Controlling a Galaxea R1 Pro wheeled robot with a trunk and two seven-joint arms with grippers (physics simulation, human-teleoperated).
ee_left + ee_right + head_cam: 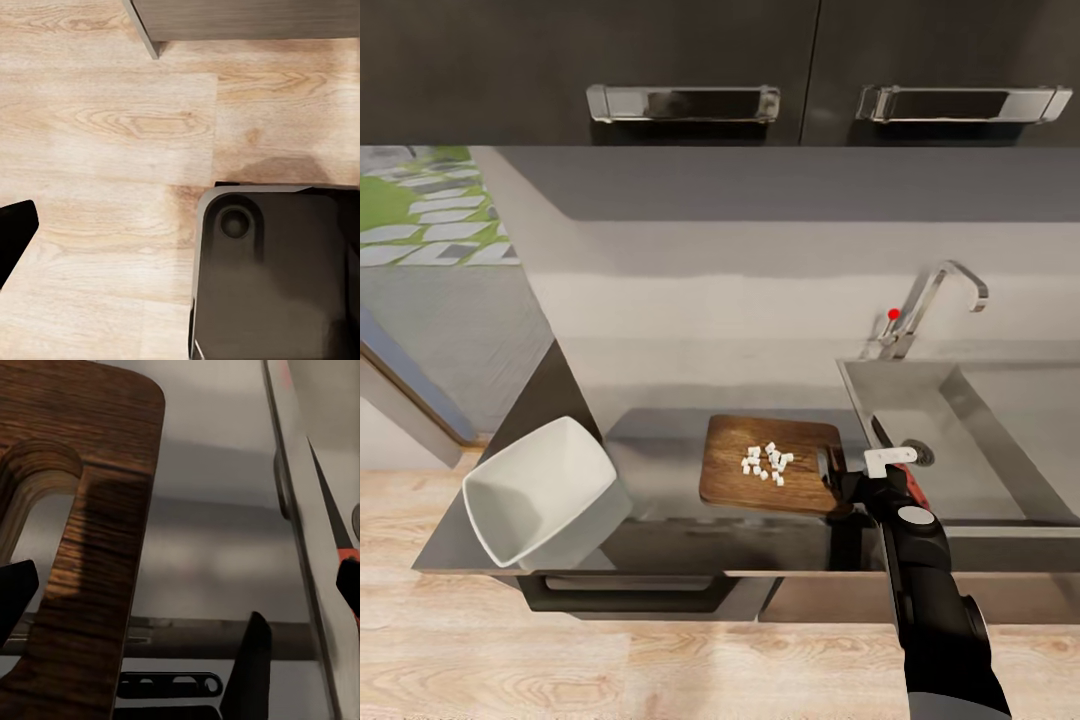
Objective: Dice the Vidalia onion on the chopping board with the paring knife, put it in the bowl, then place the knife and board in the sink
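The right hand (857, 487) is set at the handle end of the dark brown wooden chopping board (770, 462), at the bench's front edge just beside the grey rectangular sink (1000, 440). In the right wrist view a dark fingertip (15, 598) is seen at the board's slot-shaped handle hole, with another finger well apart from it, so the hand appears spread and not yet pinched on the wood.

If the board is lifted unevenly, the small white diced onion pieces (766, 462) on it could be slid onto the long grey metallic bench (660, 440) instead of into the white glossy squarish bowl (545, 490) at the front left corner. The slim reddish-handled paring knife (330, 510), lying inside the sink by its left side, could be knocked by the wrist.

The right arm is stretched forward from below, forearm nearly straight. Wooden floor is seen below the left hand, whose state cannot be told.
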